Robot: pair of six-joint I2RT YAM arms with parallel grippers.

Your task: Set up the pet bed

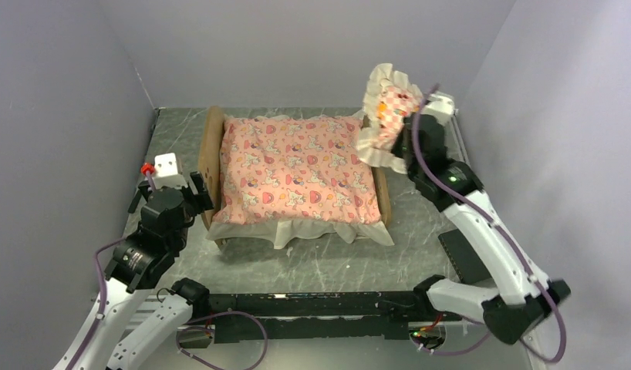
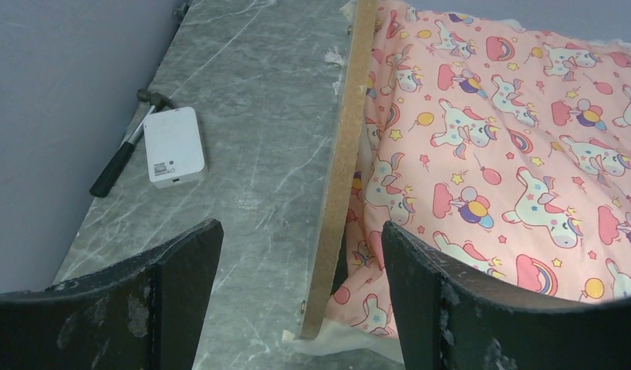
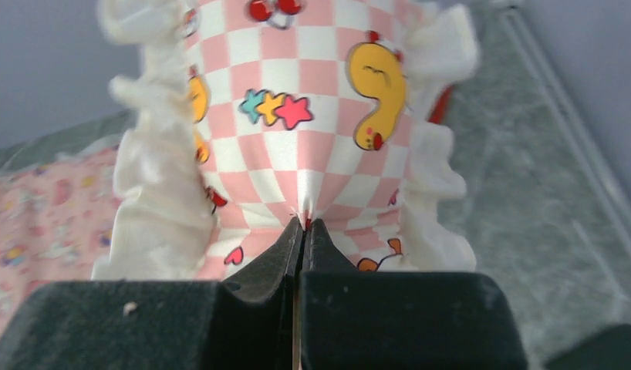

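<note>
The right gripper (image 3: 301, 231) is clamped on a frilled checked pillow (image 3: 297, 116), held above one end of the pet bed (image 1: 212, 146) — a light-wood frame set on the marbled worktop (image 1: 335, 258), filled by a ruffled pink mattress (image 1: 297, 169). The left gripper (image 2: 301, 235) is spread, empty.

white box (image 2: 172, 146) w/ small hammer (image 2: 116, 166) just beside, on grey marble table (image 2: 251, 116) nr wall

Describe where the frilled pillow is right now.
In the top view the pillow is up in the air at the back right, pinched by the right gripper, beside the right end of the pet bed.
</note>
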